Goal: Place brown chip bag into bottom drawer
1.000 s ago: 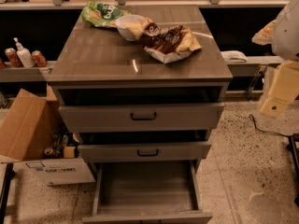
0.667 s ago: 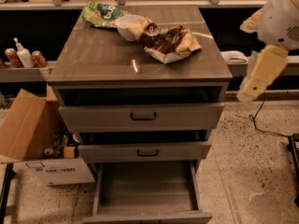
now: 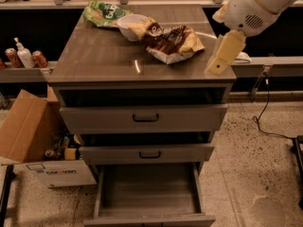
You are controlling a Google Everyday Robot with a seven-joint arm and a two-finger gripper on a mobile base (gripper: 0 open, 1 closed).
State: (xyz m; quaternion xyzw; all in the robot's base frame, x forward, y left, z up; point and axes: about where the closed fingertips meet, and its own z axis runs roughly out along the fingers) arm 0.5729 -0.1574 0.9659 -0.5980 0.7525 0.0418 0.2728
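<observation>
Brown bag [image 3: 171, 42] lies crumpled on the counter [image 3: 104, 60], toward its back right, against the white bowl [image 3: 130, 25], with the green bag [image 3: 105, 14] beyond. The gripper [image 3: 220, 63] hangs over the counter's right edge, near the bag but apart from it; it is fully open. The bottom drawer [image 3: 149, 189] stands pulled out.

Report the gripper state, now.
Gripper: fully open; it hangs at the right edge of the cabinet top, apart from the brown chip bag.

Grey worktop [image 3: 104, 56] carries the brown bag [image 3: 173, 41], bowl [image 3: 127, 24] and green bag [image 3: 102, 14]; gripper [image 3: 220, 56] hovers at its right edge.
</observation>
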